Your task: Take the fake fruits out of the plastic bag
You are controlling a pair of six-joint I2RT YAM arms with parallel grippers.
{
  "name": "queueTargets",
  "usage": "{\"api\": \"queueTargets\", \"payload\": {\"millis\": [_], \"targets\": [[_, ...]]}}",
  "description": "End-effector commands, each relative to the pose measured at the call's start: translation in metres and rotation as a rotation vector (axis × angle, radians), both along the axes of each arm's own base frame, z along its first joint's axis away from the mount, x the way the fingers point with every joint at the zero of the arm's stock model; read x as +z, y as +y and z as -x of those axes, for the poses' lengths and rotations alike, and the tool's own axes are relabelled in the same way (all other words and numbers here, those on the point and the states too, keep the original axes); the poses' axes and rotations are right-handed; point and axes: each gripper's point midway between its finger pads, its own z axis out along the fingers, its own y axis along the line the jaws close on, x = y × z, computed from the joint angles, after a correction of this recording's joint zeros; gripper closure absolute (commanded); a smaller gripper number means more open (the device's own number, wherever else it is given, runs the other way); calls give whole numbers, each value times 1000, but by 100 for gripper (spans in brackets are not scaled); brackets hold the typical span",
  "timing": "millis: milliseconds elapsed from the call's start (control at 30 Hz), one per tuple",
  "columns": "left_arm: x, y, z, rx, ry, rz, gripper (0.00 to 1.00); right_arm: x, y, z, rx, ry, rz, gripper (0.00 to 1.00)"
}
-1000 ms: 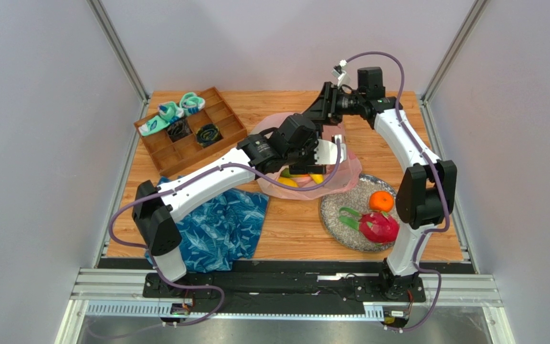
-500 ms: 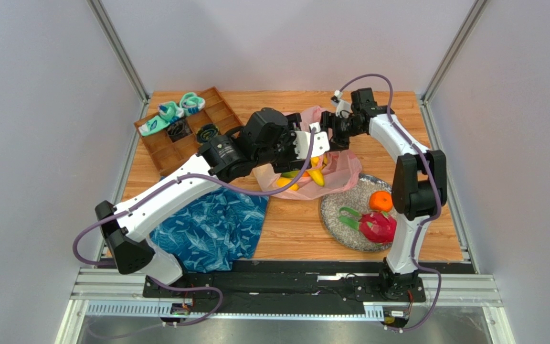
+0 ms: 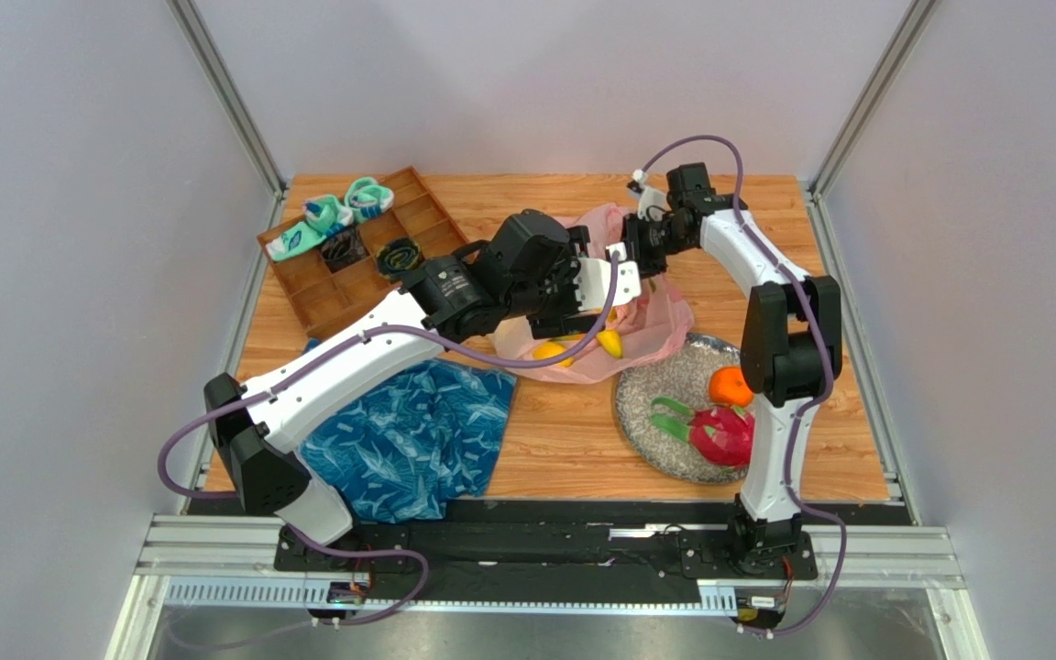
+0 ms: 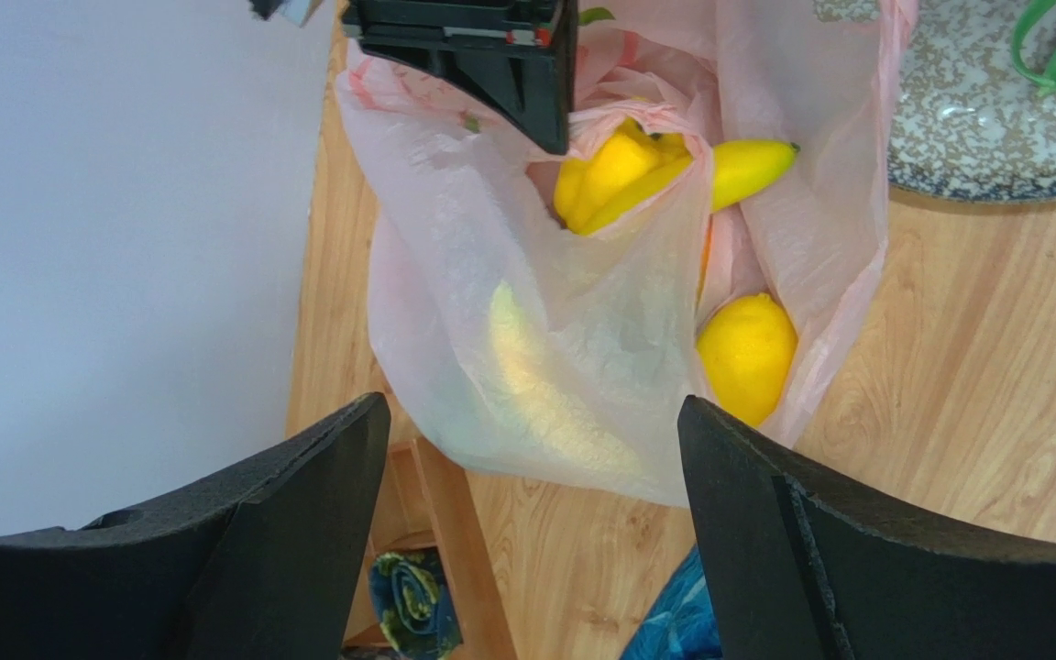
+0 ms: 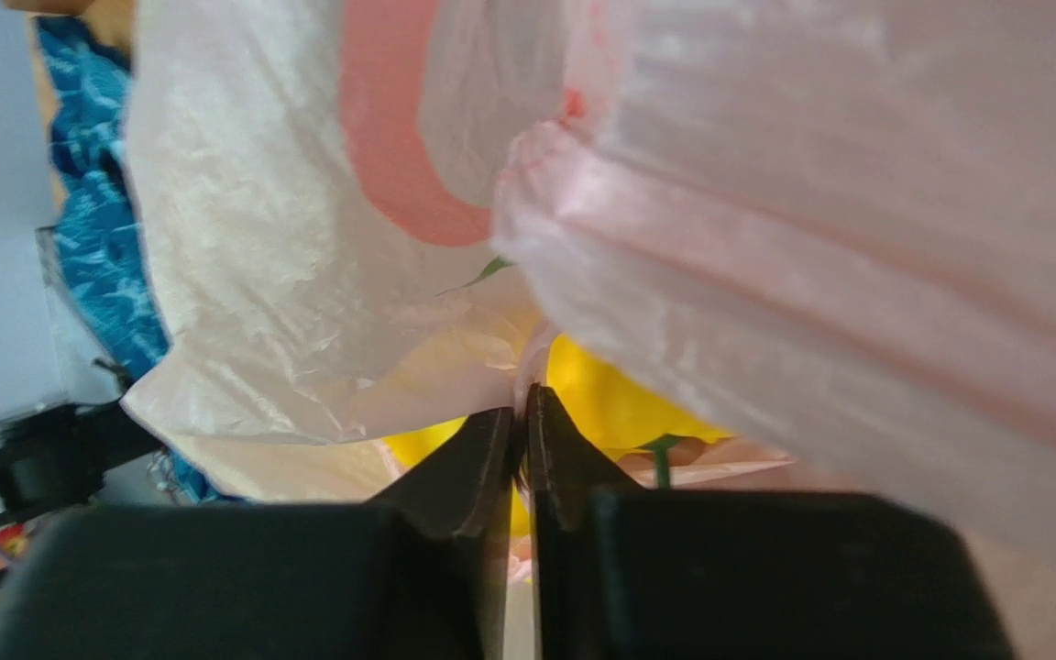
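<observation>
The pale-pink plastic bag (image 3: 658, 314) lies mid-table, its mouth gaping toward the left gripper. My right gripper (image 5: 523, 413) is shut on a fold of the bag's film at the far rim and appears as a black block (image 4: 479, 55) in the left wrist view. My left gripper (image 4: 531, 413) hovers open above the bag's near side and holds nothing. Inside the bag lie yellow bananas (image 4: 658, 165), a lemon (image 4: 747, 355) and another banana (image 4: 541, 392) veiled by film. An orange (image 3: 731, 387) and a dragon fruit (image 3: 722, 433) sit on the speckled plate (image 3: 651, 413).
A blue leaf-patterned cloth (image 3: 410, 433) lies at the near left of the bag. A wooden divided tray (image 3: 417, 206) with rolled socks stands at the far left. The plate borders the bag's right side.
The right arm came down to the bag's far rim and its jaws closed on the film. The left arm rose a little, its open gripper now over the bag's near side.
</observation>
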Motion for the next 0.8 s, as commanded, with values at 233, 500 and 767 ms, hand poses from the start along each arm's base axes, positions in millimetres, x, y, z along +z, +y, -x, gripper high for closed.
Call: {"api": "queueTargets", "payload": {"millis": [233,500,767], "targets": [[25,-1,13,-179,-84,53,8,185,59,29,56,153,-586,100],[21,-15,-19,-74,-129,11,10,211,90,42,66,285,-706,100],[10,-19,-30,45,-83,56,10,232,111,61,92,279,-715,100]]}}
